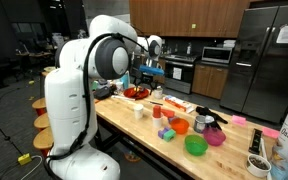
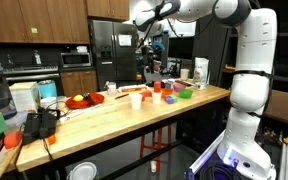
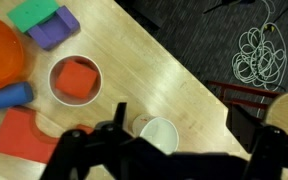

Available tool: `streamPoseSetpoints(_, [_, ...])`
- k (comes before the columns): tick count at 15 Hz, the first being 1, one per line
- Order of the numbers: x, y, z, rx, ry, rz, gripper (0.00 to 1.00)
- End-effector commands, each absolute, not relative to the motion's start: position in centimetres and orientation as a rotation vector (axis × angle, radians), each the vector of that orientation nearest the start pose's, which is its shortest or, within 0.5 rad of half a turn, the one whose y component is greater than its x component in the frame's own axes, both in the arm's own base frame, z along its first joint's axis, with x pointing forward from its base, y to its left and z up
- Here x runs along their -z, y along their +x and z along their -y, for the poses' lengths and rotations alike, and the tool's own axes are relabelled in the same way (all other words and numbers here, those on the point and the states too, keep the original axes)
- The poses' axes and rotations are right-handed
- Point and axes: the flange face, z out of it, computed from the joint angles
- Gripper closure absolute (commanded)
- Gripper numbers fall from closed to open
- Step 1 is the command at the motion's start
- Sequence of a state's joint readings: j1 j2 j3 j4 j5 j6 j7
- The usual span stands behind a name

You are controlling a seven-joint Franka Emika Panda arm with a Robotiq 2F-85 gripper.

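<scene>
The gripper (image 3: 180, 140) is hovering wide open and empty above the white cup (image 3: 159, 133), which is sitting between its jaws, slightly toward nine o'clock of centre.

Exterior views: both distant, facing wooden table (image 1: 124, 122) obliquely from different ends; share arm (image 2: 246, 70) and tabletop. Wrist view: close, straight down over table edge.

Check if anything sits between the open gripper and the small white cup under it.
Nothing visible does. In the wrist view the white cup stands on the table directly below the gripper, in the gap between its open fingers. The cup holding a red block stands to one side, apart.
</scene>
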State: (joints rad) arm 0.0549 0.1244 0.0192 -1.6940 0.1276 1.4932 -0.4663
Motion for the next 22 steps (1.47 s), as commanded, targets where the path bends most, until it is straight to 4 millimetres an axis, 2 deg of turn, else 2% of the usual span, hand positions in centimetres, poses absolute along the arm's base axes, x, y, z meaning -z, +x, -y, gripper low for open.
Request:
streamPoseSetpoints(1, [-47.7, 58.3, -6.2, -0.477, -2.723, 0.863, 0.0])
streamPoseSetpoints(10, [-41.8, 61.9, -8.9, -0.478, -2.625, 0.99, 0.0])
streamPoseSetpoints(16, [-38.4, 63.9, -10.3, -0.49, -2.576, 0.967, 0.0])
streamPoseSetpoints(22, [-35.8, 65.1, -10.9, -0.526, -2.535, 0.926, 0.0])
